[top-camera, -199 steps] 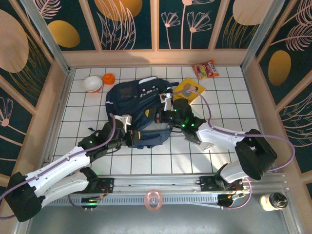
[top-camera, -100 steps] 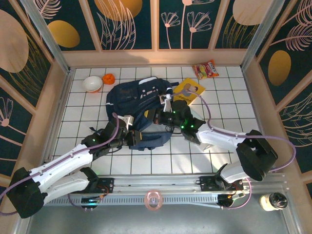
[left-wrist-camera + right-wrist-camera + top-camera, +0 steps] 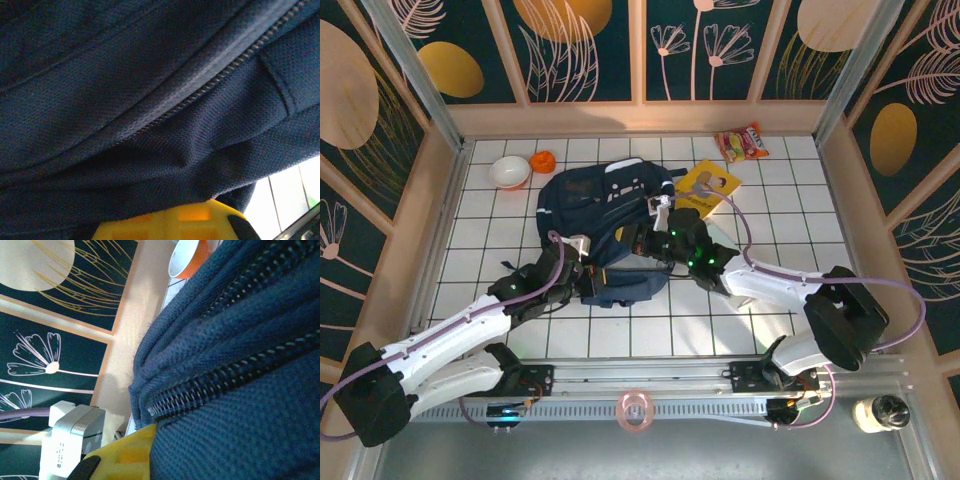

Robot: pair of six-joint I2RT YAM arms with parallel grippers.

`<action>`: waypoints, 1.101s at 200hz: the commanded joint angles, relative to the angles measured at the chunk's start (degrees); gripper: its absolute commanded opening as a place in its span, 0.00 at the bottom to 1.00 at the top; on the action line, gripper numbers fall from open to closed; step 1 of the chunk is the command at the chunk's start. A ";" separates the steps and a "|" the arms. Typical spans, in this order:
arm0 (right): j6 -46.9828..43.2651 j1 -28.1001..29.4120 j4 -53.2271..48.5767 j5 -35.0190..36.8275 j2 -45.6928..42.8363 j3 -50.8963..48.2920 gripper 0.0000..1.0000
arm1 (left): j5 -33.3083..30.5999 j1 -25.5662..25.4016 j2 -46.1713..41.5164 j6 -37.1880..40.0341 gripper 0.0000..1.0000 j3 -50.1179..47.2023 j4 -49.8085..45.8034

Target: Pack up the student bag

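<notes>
On the white-tiled table [image 3: 650,330], near its middle, the student bag [image 3: 590,200] lies flat with both arms reaching onto its near half. At its near-left edge the left end effector [image 3: 582,270] is closed narrow, seemingly pinching a fold of fabric below the zip [image 3: 220,75]. The right end effector [image 3: 655,238] is likewise clamped tight on cloth at the raised edge of the bag's opening. I'd guess they grip opposite edges of the opening to hold the unzipped bag open. A yellow book [image 3: 712,183] and a snack packet [image 3: 742,143] wait behind it, unpacked.
</notes>
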 commanded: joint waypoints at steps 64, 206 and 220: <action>-4.40 0.57 4.67 -2.99 -0.09 2.24 0.00 | 4.09 0.42 -3.81 -13.08 0.00 2.16 2.04; -15.61 -3.38 -1.57 -19.19 -2.85 1.78 0.00 | 3.97 5.34 4.06 9.76 0.00 17.34 -26.32; -15.01 -3.71 -1.81 -20.26 -3.58 2.21 0.00 | 0.18 5.34 4.52 12.31 0.00 18.06 -27.63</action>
